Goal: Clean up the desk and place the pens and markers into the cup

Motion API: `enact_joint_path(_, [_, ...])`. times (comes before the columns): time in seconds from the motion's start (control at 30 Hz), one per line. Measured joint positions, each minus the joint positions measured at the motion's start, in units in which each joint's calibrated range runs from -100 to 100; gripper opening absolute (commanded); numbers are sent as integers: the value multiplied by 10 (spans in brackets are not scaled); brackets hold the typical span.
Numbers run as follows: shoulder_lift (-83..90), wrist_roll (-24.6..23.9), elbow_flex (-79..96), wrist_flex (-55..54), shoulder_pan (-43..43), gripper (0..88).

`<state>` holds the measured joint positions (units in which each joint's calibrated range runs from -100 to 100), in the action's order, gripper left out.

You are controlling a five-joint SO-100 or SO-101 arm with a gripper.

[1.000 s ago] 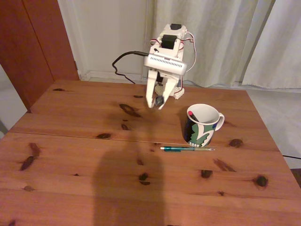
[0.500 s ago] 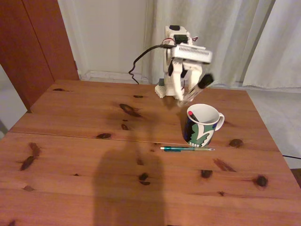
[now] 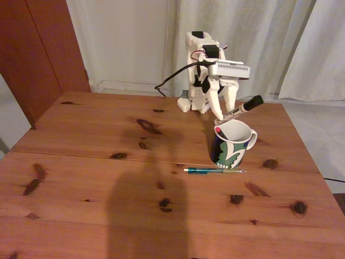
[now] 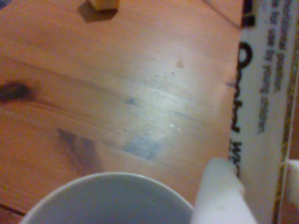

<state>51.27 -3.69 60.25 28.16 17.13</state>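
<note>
In the fixed view my gripper [image 3: 227, 114] hangs just above the back rim of the cup [image 3: 232, 144], shut on the white marker [image 3: 241, 109]. The marker slants up to the right, with its black cap the high end. A black pen with a red tip [image 3: 218, 130] stands inside the white mug with the navy and green pattern. The green pen [image 3: 214, 170] lies flat on the desk [image 3: 97, 178] just in front of the cup. In the wrist view the marker's printed white barrel [image 4: 261, 93] runs down the right side between my fingers [image 4: 218, 189], and the cup's rim [image 4: 107, 179] curves below.
The arm's base [image 3: 197, 100] stands at the back middle of the desk, with a black cable [image 3: 172, 81] trailing left. Curtains and a wall close the back. A small orange object [image 4: 103, 3] lies on the wood at the top of the wrist view.
The arm swung right from the desk's back middle to above the cup, carrying the marker. The marker now slants with its cap up to the right.
</note>
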Motion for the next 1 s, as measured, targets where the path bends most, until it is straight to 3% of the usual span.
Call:
enact_joint_path(0.5, [7,0,3,0,56,5])
enact_joint_path(1.0, [7,0,49,0,59,6])
